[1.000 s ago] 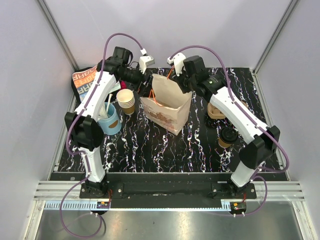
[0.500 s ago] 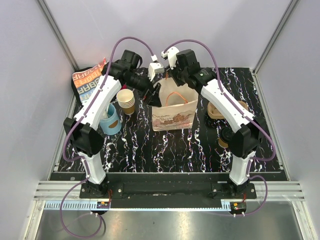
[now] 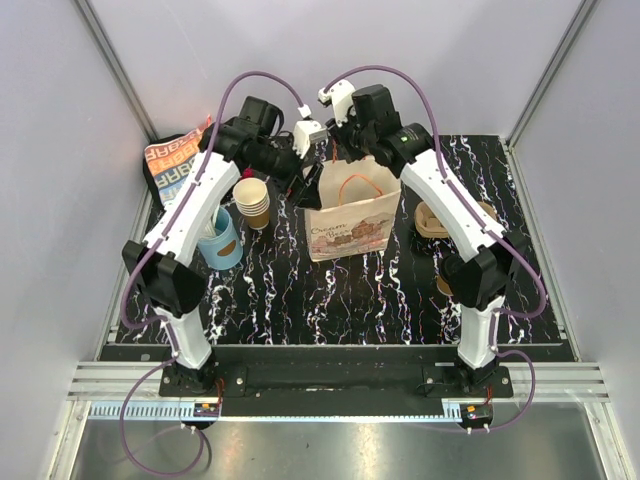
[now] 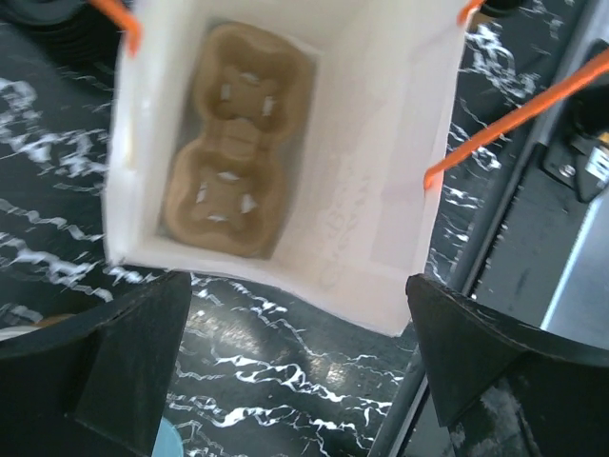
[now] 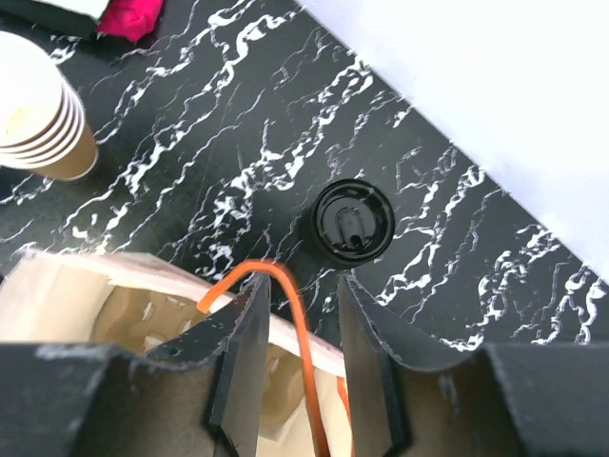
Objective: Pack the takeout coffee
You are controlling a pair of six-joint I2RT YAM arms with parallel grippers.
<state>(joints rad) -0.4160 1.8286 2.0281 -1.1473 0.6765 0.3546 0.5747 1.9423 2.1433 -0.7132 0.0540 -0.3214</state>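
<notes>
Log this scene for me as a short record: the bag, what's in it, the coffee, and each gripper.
bag: paper bag, upright, mouth open
inside bag: cup tray, two holes, both empty
takeout coffee: outside the bag to its right, partly behind the right arm, not yet packed
left gripper: open wide above the bag mouth, holding nothing
right gripper: jaws apart at the bag rim, orange handle passing between them
</notes>
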